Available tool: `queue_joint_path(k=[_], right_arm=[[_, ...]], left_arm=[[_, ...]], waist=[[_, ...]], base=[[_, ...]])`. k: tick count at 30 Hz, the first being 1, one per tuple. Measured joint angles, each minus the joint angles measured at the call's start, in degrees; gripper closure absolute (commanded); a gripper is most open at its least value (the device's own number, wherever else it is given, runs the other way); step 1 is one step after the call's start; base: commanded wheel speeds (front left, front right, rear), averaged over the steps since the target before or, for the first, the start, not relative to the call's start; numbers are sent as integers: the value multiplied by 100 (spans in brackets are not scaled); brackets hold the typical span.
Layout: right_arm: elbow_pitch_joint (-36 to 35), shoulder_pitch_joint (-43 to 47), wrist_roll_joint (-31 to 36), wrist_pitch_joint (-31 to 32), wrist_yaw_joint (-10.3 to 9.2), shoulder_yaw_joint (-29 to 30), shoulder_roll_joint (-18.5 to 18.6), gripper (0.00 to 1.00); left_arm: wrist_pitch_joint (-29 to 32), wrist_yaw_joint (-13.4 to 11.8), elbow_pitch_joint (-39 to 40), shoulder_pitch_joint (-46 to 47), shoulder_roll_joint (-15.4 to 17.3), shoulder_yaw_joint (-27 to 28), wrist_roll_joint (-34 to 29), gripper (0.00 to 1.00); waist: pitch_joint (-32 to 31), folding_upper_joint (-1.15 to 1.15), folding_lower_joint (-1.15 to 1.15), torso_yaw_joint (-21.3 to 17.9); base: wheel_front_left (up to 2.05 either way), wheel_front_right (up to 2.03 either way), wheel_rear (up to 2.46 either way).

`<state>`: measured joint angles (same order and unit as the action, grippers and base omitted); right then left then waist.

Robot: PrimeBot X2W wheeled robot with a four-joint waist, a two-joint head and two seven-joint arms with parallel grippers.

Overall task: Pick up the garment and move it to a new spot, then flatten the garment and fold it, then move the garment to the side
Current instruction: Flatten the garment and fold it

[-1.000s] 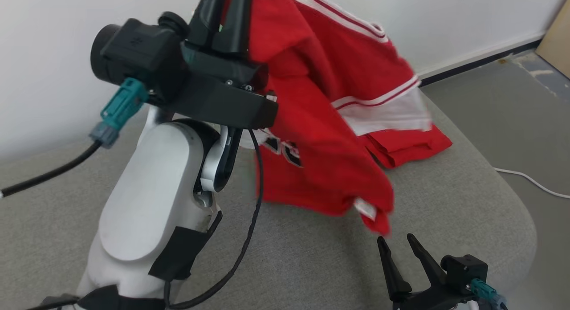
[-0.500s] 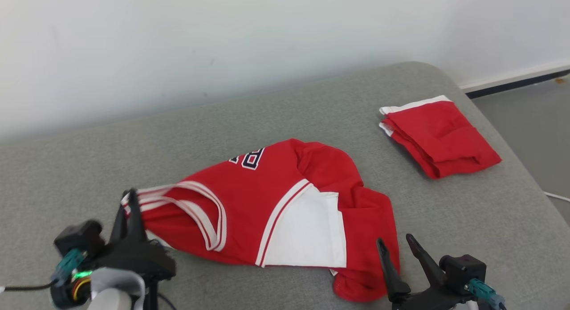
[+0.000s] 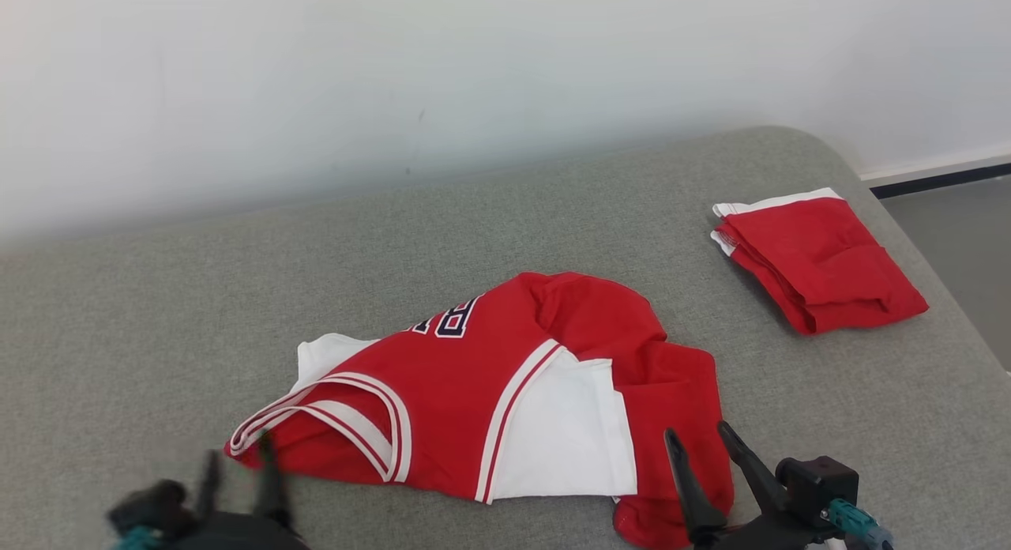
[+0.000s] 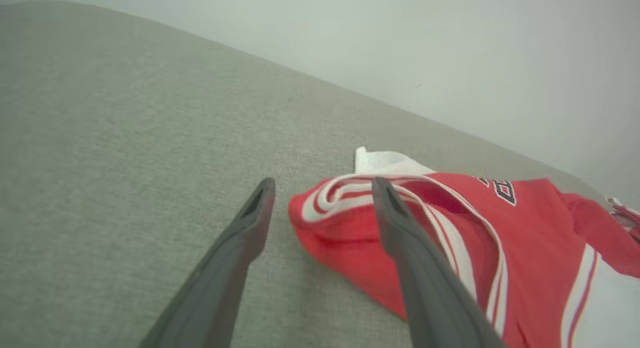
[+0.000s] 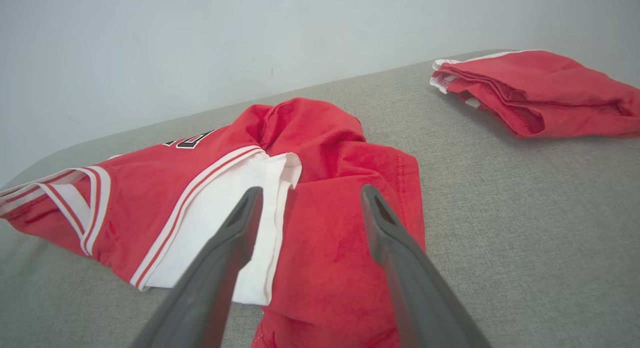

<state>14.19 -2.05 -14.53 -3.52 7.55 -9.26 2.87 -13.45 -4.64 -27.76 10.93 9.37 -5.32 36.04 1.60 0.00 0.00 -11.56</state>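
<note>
A crumpled red sleeveless jersey with white side panels and striped white trim [image 3: 505, 392] is lying near the middle of the grey fabric-covered padded surface [image 3: 237, 297], its dark-outlined white lettering [image 3: 450, 321] facing up and partly folded under, its red lower part bunching in a heap toward the robot's right. The left gripper [image 3: 238, 459] is showing blurred at the lower left of the head view, just before the jersey's striped corner. In the left wrist view its two long dark fingers [image 4: 240, 248] are standing spread apart and gripping nothing: one is lying over bare grey cloth [image 4: 125, 138], the other is crossing the striped edge of the jersey [image 4: 530, 223] (whether it is touching the cloth cannot be told). The right gripper [image 3: 698, 433] is hovering at the jersey's bunched red end, its fingers likewise splayed and empty; its own camera is looking between them [image 5: 311, 192] at the seam where the white panel is meeting the red fabric [image 5: 150, 198]. A neatly folded red garment with a white edge [image 3: 821, 258] is resting well apart, near the surface's far right corner [image 5: 540, 83], beside the pale wall [image 3: 395, 76].
</note>
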Motion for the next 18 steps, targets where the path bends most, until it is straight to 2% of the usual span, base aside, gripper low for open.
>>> queue_joint_path(k=[4,8,13,18], right_arm=[[-12,35,12,3,0,58,1,0],[-45,45,20,29,0,56,1,0],[-78,21,20,47,0,5,1,0],[-93,-24,20,46,0,26,2,0]], left_arm=[[437,383,183,-281,-344,-632,31,0],[749,576,361,-439,-555,-1243,152,0],[934,465,334,-474,-632,-1826,169,0],[996,288,124,-246,-642,-2153,126,0]], waist=[[1,0,0,42],[26,0,0,47],[68,0,0,-42],[159,0,0,-181]], base=[[0,0,0],[0,0,0],[0,0,0],[0,0,0]])
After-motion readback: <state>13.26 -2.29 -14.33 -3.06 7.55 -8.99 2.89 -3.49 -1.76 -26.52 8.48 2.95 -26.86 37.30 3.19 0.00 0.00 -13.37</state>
